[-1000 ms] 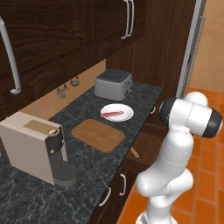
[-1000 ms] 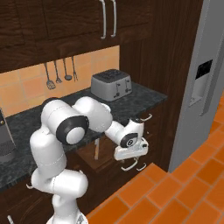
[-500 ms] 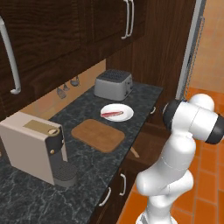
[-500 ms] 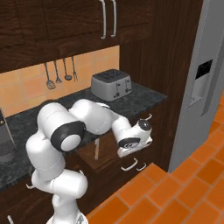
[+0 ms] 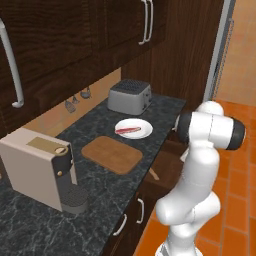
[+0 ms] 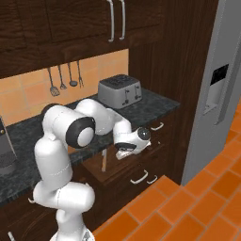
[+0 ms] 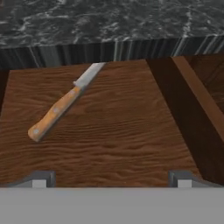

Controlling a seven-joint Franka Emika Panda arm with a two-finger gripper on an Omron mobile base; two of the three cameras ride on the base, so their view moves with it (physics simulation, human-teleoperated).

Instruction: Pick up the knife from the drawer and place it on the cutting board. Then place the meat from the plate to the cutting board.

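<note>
Nothing moved to its goal yet. Dark brown wooden drawer point(image 7: 109, 131) pulled out under the edge of the black speckled stone table point(image 5: 100, 150), its floor bare but for the slim knife with silver blade and light wooden handle point(image 7: 63, 103), lying flat and slanted, blade tip toward 1 o'clock and tucked near the table's underside, handle butt toward 7 o'clock in the hand view. Two-finger gripper point(image 7: 109, 178) poised over the drawer floor, jaws spread wide and holding nothing, knife well off toward 10 o'clock from the midpoint between them (no contact, to judge by the gap).

On the table, flat light brown wooden cutting board with rounded corners point(image 5: 112, 154) bare on top. Just beyond it, toward 1 o'clock in the left base view, small round white plate point(image 5: 134, 128) carrying the thin red strip of raw meat point(image 5: 129, 130).

So: drawer open, reach under way. Left to do: centre on the handle, close, lift the knife out, lay it on the board; then go for the meat and put it on the board too. Roughly an early stage, by this reading.
</note>
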